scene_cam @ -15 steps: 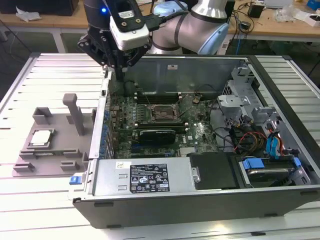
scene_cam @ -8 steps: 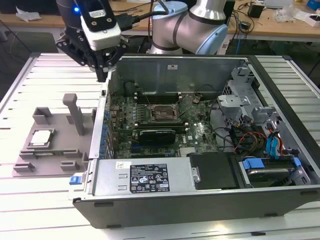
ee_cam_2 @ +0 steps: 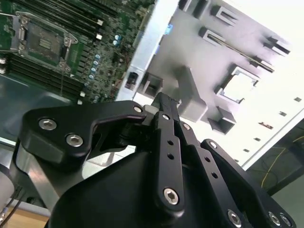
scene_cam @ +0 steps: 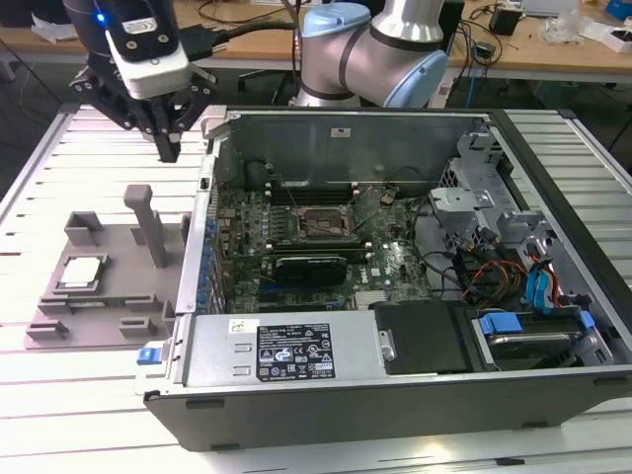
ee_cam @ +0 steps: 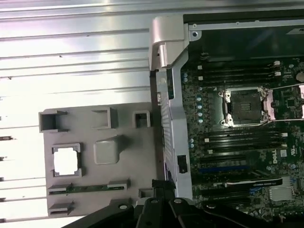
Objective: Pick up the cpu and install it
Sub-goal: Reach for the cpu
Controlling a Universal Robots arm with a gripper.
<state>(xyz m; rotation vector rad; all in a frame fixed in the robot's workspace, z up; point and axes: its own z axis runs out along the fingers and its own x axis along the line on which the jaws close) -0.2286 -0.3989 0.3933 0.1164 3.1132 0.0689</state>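
The cpu point(scene_cam: 81, 272) is a small silver square lying flat in a recess of the grey holder tray point(scene_cam: 123, 294), at the exterior view's left, outside the computer case. It also shows as a bright square in both wrist views point(ee_cam_2: 240, 85) point(ee_cam: 65, 159). My gripper point(scene_cam: 169, 148) hangs high above the tray's far side, well clear of the cpu, its black fingers drawn together with nothing between them. The fingertips point(ee_cam_2: 164, 100) point down toward the tray. Inside the case, the motherboard socket point(scene_cam: 316, 225) sits with its metal frame.
The open computer case point(scene_cam: 296, 370) lies on the slatted white table point(scene_cam: 89, 405), its side wall right beside the tray. A tall grey post point(scene_cam: 146, 222) stands on the tray. Drive bays and cables point(scene_cam: 513, 276) fill the case's right end.
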